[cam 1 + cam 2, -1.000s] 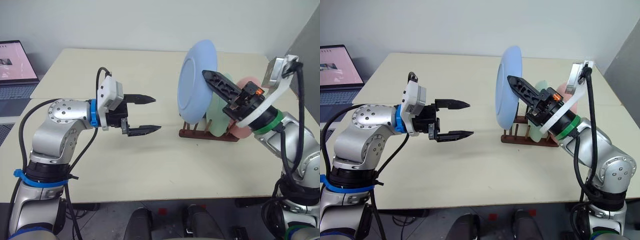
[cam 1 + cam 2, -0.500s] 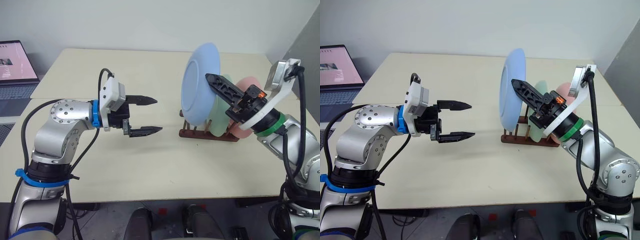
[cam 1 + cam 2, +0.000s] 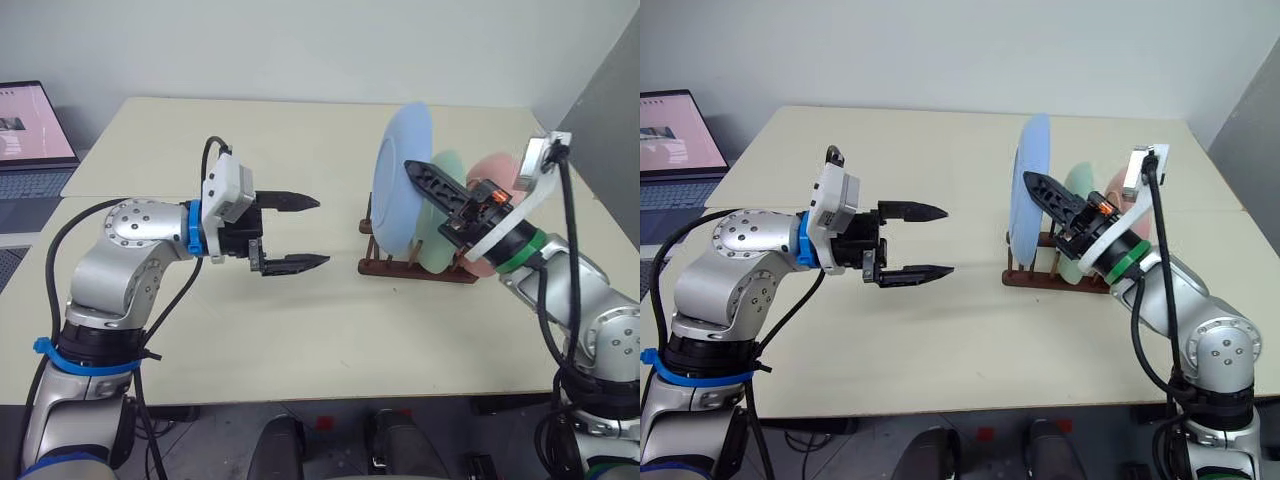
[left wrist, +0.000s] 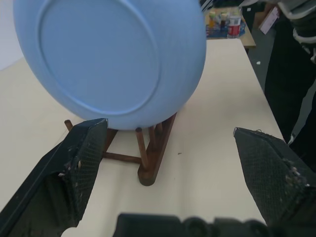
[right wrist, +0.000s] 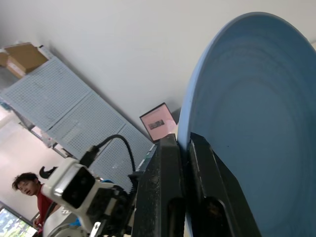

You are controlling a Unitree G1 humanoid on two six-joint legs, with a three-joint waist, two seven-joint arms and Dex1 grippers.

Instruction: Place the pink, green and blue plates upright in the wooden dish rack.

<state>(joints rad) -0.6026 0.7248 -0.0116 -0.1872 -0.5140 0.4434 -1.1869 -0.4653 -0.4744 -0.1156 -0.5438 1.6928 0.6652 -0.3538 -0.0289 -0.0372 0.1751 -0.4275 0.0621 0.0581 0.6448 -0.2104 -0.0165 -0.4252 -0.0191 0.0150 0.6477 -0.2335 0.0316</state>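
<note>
My right gripper [image 3: 414, 170] is shut on the rim of the blue plate [image 3: 402, 185] and holds it upright, nearly edge-on, over the left end of the wooden dish rack [image 3: 415, 268]. From the left wrist, the blue plate's [image 4: 113, 54] lower edge sits level with the pegs of the rack [image 4: 153, 158]; whether it touches I cannot tell. The green plate [image 3: 447, 168] and the pink plate [image 3: 495, 170] stand upright in the rack behind it. My left gripper [image 3: 321, 232] hovers open above the table, left of the rack, pointing at the plate.
An open laptop [image 3: 30, 130] sits on a second table at the far left. A grey panel [image 3: 610, 120] rises at the right, behind the rack. A person [image 5: 27, 185] is in the room's background.
My right gripper has lowered the blue plate toward the rack's left end and turned it more edge-on. The left arm has stayed in place, open.
</note>
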